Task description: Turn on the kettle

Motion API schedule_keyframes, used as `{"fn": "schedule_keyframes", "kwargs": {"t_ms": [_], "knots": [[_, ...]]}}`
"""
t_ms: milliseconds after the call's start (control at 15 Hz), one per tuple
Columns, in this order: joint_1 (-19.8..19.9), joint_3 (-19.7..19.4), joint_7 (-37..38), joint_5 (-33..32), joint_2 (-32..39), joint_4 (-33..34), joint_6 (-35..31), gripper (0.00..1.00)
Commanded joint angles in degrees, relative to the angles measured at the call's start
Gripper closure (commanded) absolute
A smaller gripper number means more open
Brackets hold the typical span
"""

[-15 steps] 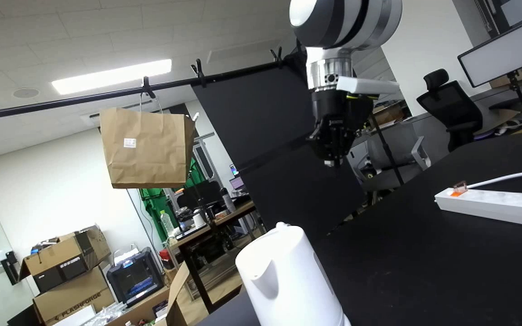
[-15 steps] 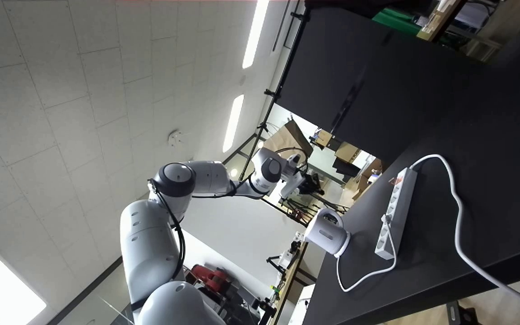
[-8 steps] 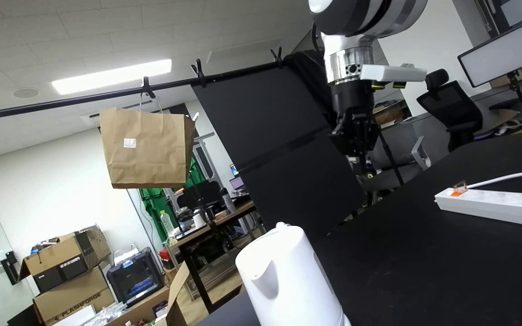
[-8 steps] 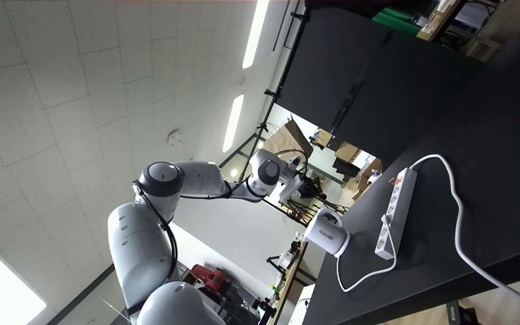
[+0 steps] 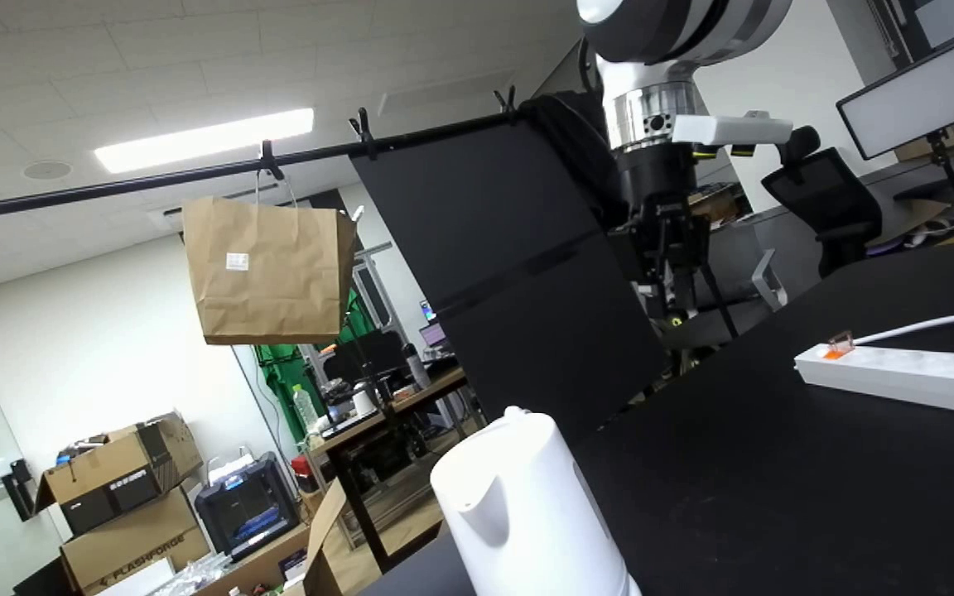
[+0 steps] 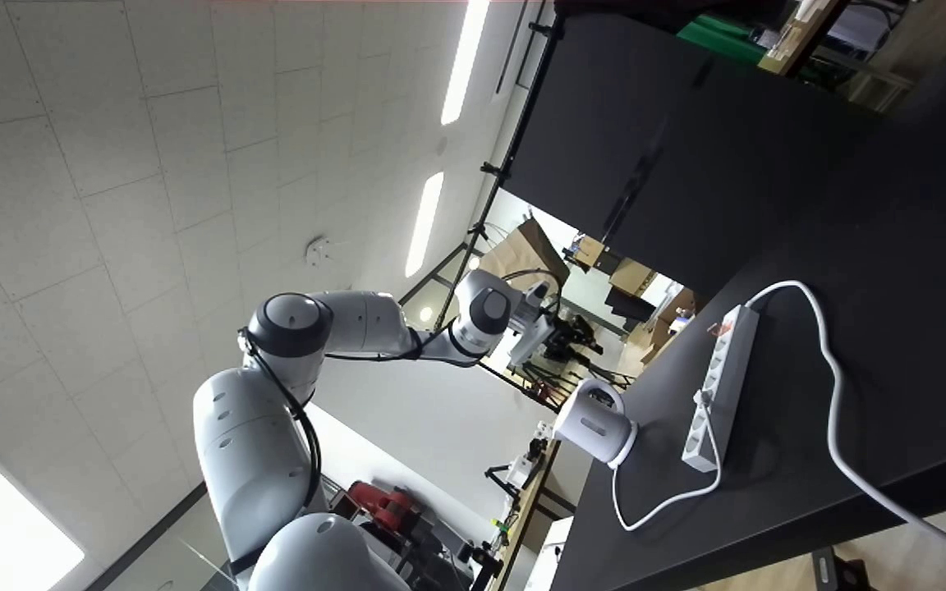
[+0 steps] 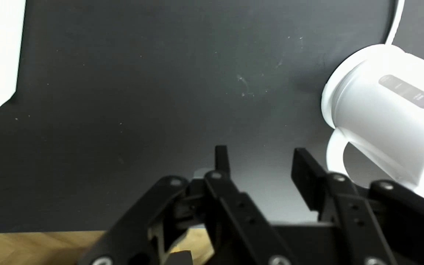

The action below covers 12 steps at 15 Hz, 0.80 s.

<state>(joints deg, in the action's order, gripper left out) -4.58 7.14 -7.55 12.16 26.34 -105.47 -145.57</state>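
White electric kettle (image 6: 594, 423) stands near an edge of the desk (image 6: 777, 484); the gripper (image 7: 262, 162), fingers spread, hangs apart from it.

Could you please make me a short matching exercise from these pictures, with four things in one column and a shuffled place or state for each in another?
Things:
1. kettle
2. power strip
3. paper bag
4. gripper

Places and states:
A. hanging from the black bar
B. black and open
C. upright on its base
D. with a plug in it

Pairs: 1-C, 2-D, 3-A, 4-B
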Motion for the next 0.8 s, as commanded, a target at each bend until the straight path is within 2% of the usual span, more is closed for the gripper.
{"fn": "schedule_keyframes", "kwargs": {"t_ms": [0, 133, 200, 733], "knots": [[-0.5, -0.9, 3.6, -2.6, -1.8, -0.3, 1.2, 0.19], [-0.5, -1.0, 4.1, -3.2, -1.7, 0.0, 1.6, 0.05], [-0.5, -1.0, 4.2, -3.4, -1.6, 0.1, 1.8, 0.01], [0.4, 0.3, 1.5, -2.5, -0.1, 0.2, 1.2, 0.0]]}}
